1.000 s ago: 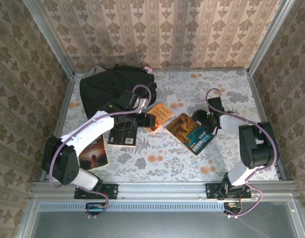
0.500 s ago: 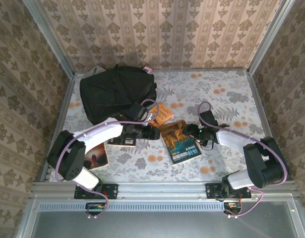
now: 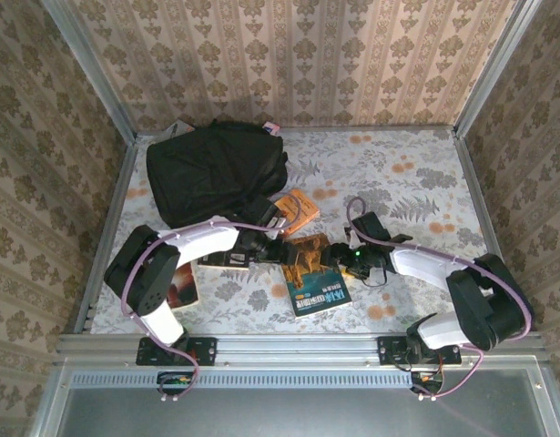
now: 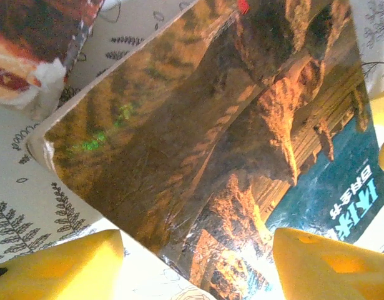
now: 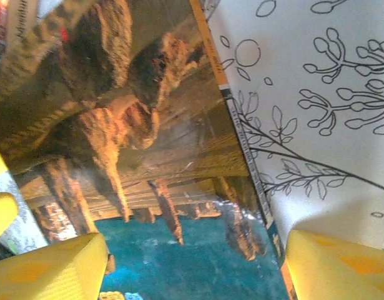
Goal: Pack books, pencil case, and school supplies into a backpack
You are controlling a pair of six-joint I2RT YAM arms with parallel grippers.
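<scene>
Yellow pads (image 4: 54, 265) of the left gripper (image 3: 281, 252) are standing apart, clamping nothing, straddling a corner of the glossy brown-and-teal paperback (image 3: 314, 282); the right gripper (image 3: 336, 260) is gaping likewise opposite. It is lying near-centre, the soft black fabric backpack (image 3: 216, 173) far-left; both should be closing squarely before lifting.

In both wrist views the brown-and-teal book (image 4: 198, 156) runs past the frame edges, so its full outline is lost. From above, the left arm (image 3: 198, 241) covers most of the black book (image 3: 227, 262) and part of the dark book (image 3: 182, 287). A pink scrap (image 3: 272, 127) behind the backpack (image 3: 211, 173) is too small to identify.
</scene>
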